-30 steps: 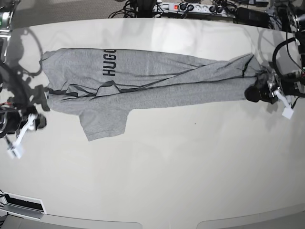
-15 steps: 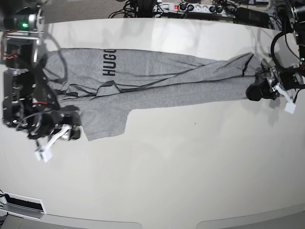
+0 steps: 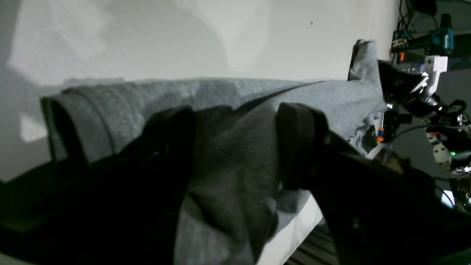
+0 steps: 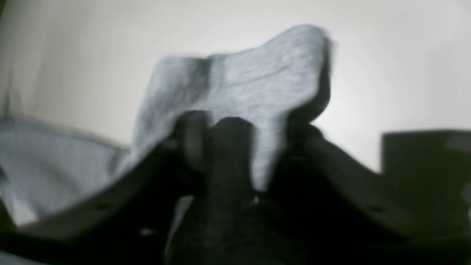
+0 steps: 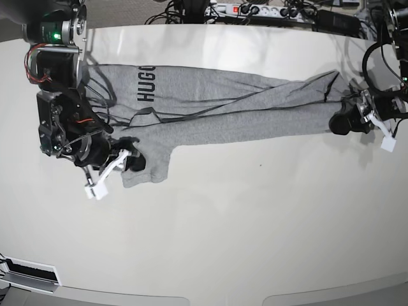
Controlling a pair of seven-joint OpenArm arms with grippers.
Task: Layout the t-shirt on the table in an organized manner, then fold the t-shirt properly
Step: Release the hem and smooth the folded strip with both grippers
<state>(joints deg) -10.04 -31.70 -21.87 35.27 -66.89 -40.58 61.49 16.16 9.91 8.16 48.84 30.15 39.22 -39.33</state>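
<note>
Below the t-shirt [image 5: 223, 111] the table [image 5: 255, 242] lies bare and wide. Above the t-shirt, cables and a power strip [image 5: 255, 11] crowd the table's far edge.

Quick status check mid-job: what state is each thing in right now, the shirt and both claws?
t-shirt: lying on the table, bunched lengthwise into a long band, not flat; lettering showing, one sleeve sticking out.
left claw: at the shirt's end, fingers wide apart with cloth bunched between them.
right claw: on the sleeve, fingers closing on a raised fold of cloth; wrist view is blurred.
</note>
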